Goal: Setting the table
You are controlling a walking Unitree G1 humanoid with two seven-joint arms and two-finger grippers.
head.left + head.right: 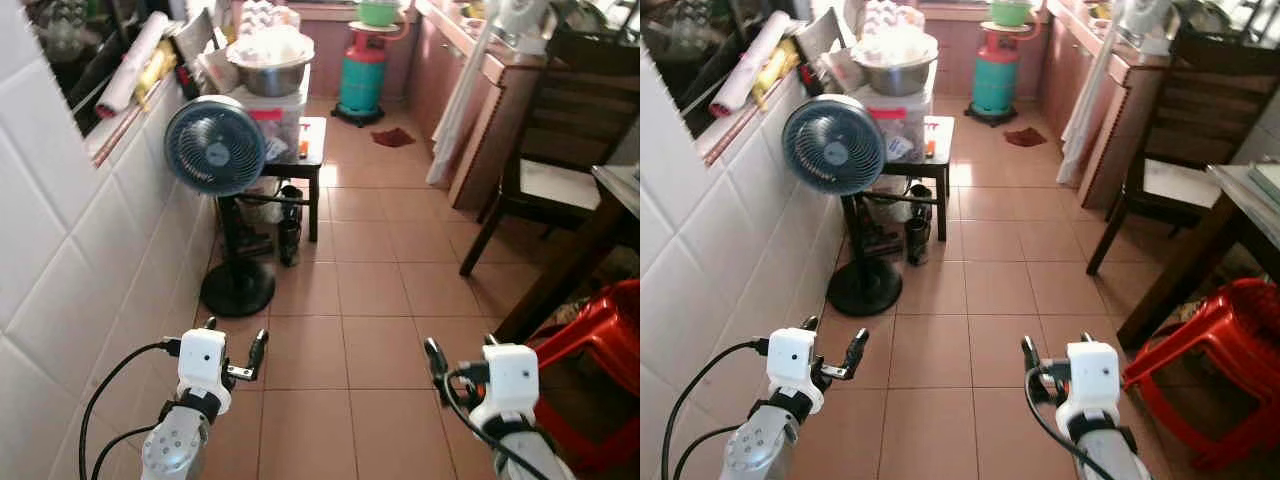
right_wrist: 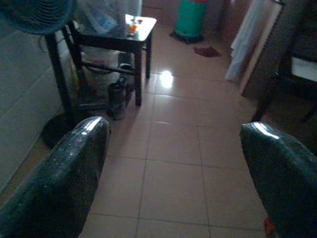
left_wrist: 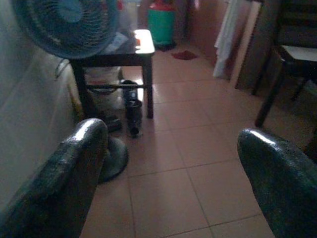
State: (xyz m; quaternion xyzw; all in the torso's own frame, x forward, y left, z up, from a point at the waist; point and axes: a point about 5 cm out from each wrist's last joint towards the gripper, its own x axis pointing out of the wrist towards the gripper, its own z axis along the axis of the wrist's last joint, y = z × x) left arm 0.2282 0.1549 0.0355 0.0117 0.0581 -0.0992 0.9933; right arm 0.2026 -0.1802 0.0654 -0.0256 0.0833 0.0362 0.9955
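1 fan (image 1: pixel 216 145), 1 gas cyl. (image 1: pixel 361 72), 1 chair (image 1: pixel 553 160)

My table (image 1: pixel 622 195) stands at my right, just past the red plastic stool (image 1: pixel 600 345). Little of it shows: a pale top edge and corner on a dark wooden frame, with one dark leg slanting down to the tiled floor. A dark wooden chair (image 1: pixel 548 150) with a pale seat stands just beyond it, turned toward it. What lies on the tabletop I cannot tell, since most of the top runs out of the picture.
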